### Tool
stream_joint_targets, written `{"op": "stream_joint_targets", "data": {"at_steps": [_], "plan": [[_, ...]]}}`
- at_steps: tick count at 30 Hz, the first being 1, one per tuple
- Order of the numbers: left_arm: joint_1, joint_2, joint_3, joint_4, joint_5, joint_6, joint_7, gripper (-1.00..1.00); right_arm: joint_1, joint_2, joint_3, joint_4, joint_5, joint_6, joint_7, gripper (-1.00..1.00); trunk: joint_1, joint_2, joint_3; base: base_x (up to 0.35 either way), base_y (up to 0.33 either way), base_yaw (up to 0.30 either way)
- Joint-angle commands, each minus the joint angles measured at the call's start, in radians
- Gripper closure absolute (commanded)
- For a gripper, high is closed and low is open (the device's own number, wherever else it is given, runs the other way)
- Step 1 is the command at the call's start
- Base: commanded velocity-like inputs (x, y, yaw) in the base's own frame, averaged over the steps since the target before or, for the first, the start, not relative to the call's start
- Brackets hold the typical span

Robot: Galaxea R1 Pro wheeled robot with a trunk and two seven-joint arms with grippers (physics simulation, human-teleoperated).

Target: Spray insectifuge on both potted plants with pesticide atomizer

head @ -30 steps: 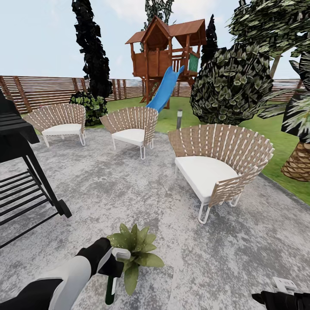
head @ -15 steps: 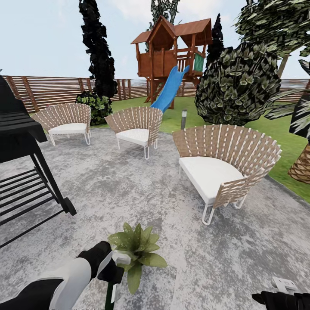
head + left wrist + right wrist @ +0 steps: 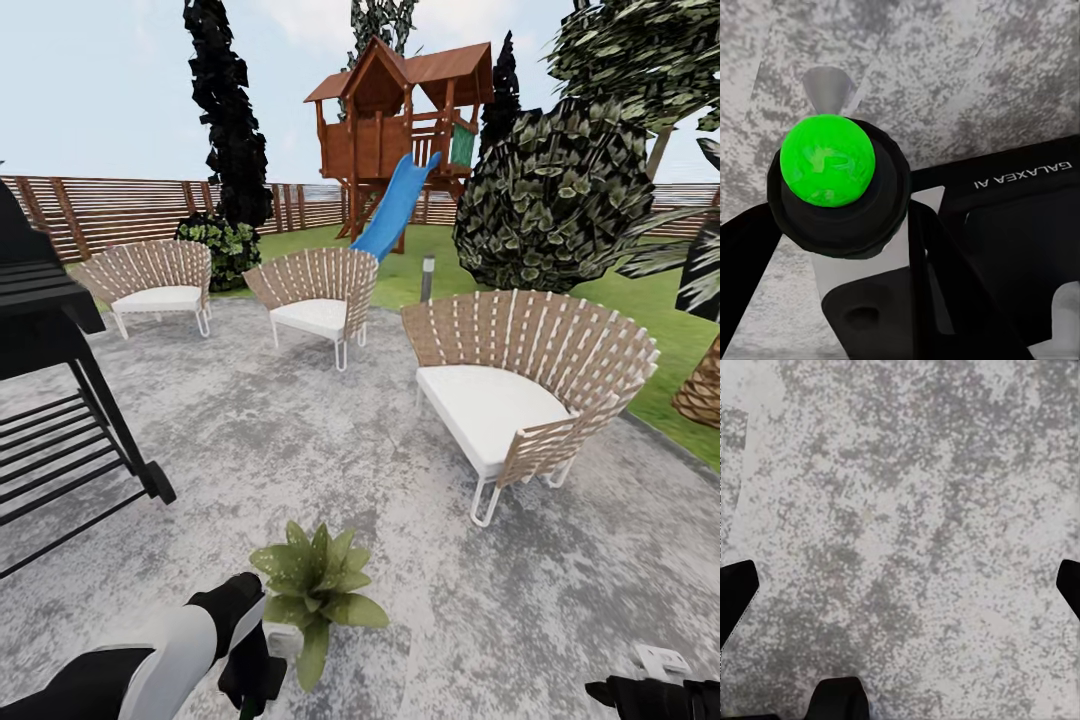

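The left gripper (image 3: 262, 655) is clenched on the pesticide atomizer (image 3: 281, 640), held low just beside the broad-leaved potted plant (image 3: 315, 583) on the patio (image 3: 300, 440). In the left wrist view the atomizer (image 3: 832, 195) sits between the dark fingers (image 3: 742, 247), seen end-on: a glossy green dome in a black collar, with a pale grey part behind it.

Handling, as a judgement: the bottle looks small, rigid and light, of smooth plastic, so it may turn or slip under a loose hold. The slim body below the trigger head is the sound place to grip, leaving the nozzle free. The present hold appears to be about there, though the head view hides most of the contact.

The plant is a soft rosette of pointed light-green leaves. They would bend on contact, so the fingers should keep off them. The patio is mottled grey stone, rough in look.

The right gripper (image 3: 655, 685) hangs well apart from the plant. Its fingers (image 3: 735, 592) stand wide and released over bare paving.

Beyond stand woven wicker chairs (image 3: 520, 385) with white cushions and a black slatted grill stand (image 3: 60, 400).
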Motion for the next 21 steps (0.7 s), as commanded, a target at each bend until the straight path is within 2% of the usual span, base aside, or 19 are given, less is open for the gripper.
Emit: {"op": "stream_joint_targets", "data": {"at_steps": [1, 10, 15, 21], "plan": [[0.000, 0.000, 0.007, -0.002, -0.011, 0.006, -0.005, 1.00, -0.001, 0.000, -0.003, -0.001, 0.006, 0.002, 0.007, -1.00, 0.000, 0.000, -0.001, 0.286, 0.000, 0.000], [0.000, -0.004, 0.008, 0.000, -0.005, 0.014, -0.003, 1.00, -0.001, 0.000, -0.002, -0.001, 0.006, 0.002, 0.007, -1.00, 0.000, 0.000, -0.001, 0.274, 0.000, 0.165], [0.000, -0.018, 0.009, 0.001, -0.005, 0.014, -0.003, 1.00, -0.001, 0.000, -0.002, -0.001, 0.006, 0.002, 0.007, -1.00, 0.000, 0.000, -0.001, 0.005, -0.012, 0.023], [0.000, -0.031, 0.010, 0.000, -0.005, 0.014, -0.003, 1.00, -0.001, 0.000, -0.002, -0.001, 0.006, 0.002, 0.007, -1.00, 0.000, 0.000, -0.001, -0.222, -0.178, 0.001]]}}
